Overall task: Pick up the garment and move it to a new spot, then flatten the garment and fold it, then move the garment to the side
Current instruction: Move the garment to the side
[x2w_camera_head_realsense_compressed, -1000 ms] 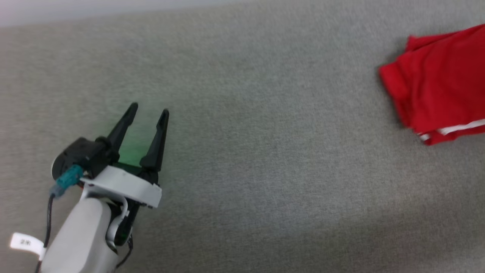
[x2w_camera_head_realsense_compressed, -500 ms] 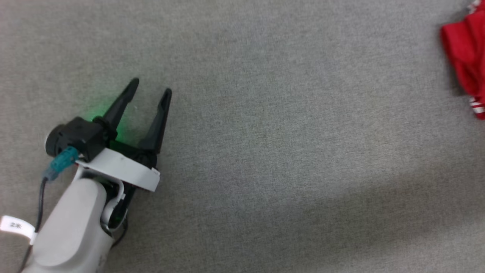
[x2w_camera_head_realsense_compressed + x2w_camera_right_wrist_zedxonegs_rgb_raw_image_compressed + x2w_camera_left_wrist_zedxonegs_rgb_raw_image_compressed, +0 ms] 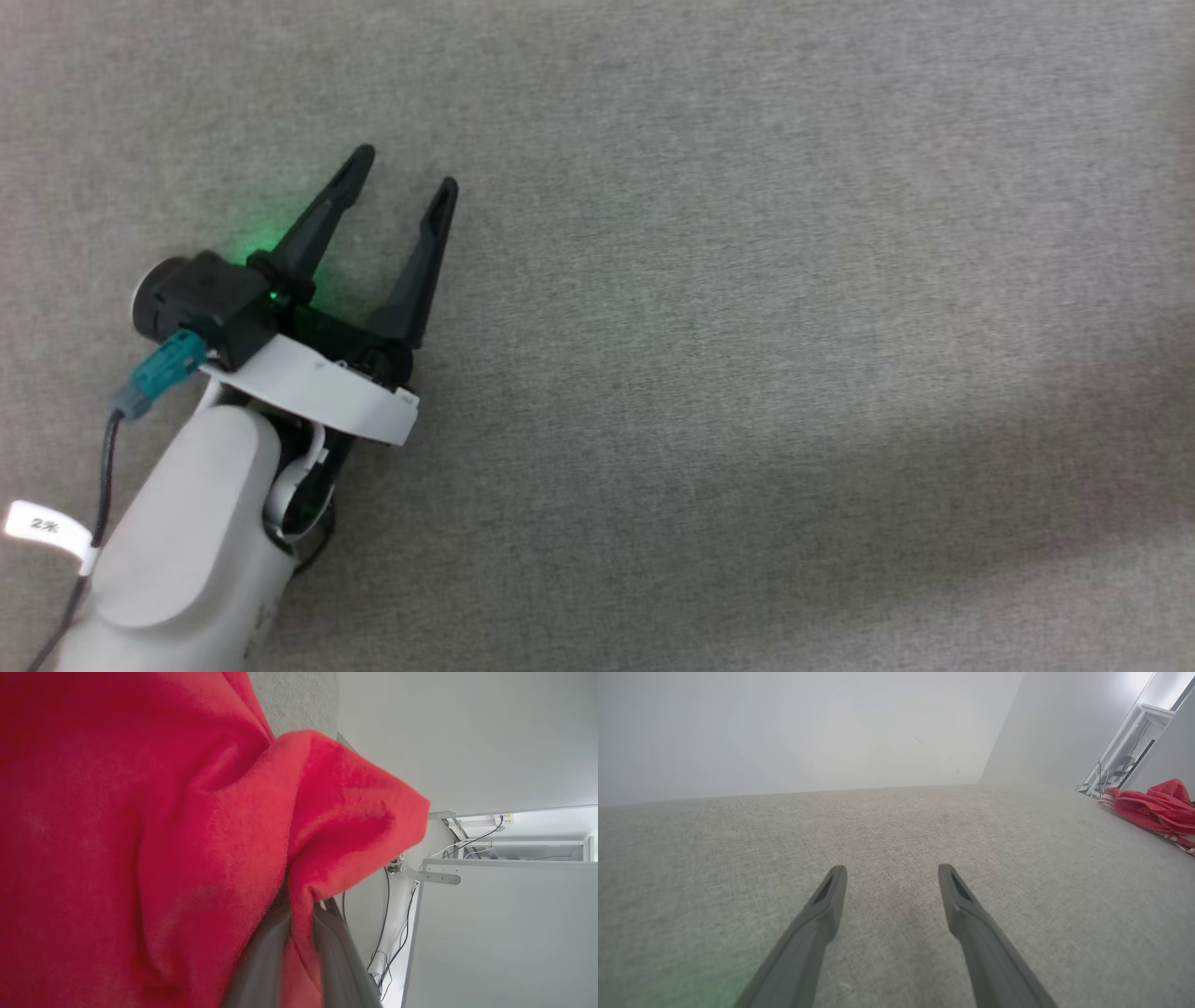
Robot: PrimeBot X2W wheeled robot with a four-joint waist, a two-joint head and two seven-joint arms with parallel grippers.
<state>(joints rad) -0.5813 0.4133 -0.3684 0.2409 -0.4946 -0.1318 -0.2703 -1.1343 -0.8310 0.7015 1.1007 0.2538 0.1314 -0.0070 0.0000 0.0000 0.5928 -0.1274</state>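
My right gripper is pinched narrow on a fold of the garment, a large red jersey-knit shirt. The cloth bunches between my dark fingers and drapes over them. I judge it light, limp and not slippery. It will sag and trail, so a hem or shoulder edge seems the better hold for spreading. My left gripper stands wide and empty above the grey woven surface, with the red heap well apart, off to its right.

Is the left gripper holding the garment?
No: the left gripper is open over the grey surface, the garment well apart from it.
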